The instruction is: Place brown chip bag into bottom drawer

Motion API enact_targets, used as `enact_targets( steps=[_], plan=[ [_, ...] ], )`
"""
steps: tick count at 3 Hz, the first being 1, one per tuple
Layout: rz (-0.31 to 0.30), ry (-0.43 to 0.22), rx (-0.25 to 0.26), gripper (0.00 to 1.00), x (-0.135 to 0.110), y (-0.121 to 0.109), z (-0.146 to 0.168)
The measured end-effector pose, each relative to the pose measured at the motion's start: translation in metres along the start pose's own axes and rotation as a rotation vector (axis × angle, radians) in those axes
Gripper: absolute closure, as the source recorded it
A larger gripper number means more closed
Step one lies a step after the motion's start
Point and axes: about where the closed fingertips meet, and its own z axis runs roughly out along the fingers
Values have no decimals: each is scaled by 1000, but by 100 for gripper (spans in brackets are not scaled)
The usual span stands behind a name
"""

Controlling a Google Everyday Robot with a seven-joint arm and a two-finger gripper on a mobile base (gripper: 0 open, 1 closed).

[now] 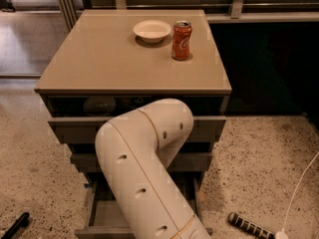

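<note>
We judge the placing step in hand: the arm [144,158] bends over the open bottom drawer [99,214], hiding the tool, whose state we cannot tell; next comes a release inside.

Speckled terrazzo floor [259,163] — pale, flecked dark — spreads around a grey-brown cabinet [65,128] with a tan worktop [99,59]. At upper left a smoother floor [25,39] shines with soft reflected light beside slim metal posts [65,4]. A pale rail [259,17] runs behind the cabinet, with deep shadow [269,59] beneath it. A white cable [299,189] and a black ribbed bar [249,225] lie at lower right. The jaws are hidden behind the arm, low at the cabinet front.
</note>
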Motion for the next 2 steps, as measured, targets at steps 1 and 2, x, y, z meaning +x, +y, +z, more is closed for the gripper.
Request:
enact_targets(
  steps=[1, 2],
  plan=[
    [7, -3, 0, 100, 2, -1, 0],
    [45, -46, 9, 100, 3, -16, -7]
  ],
)
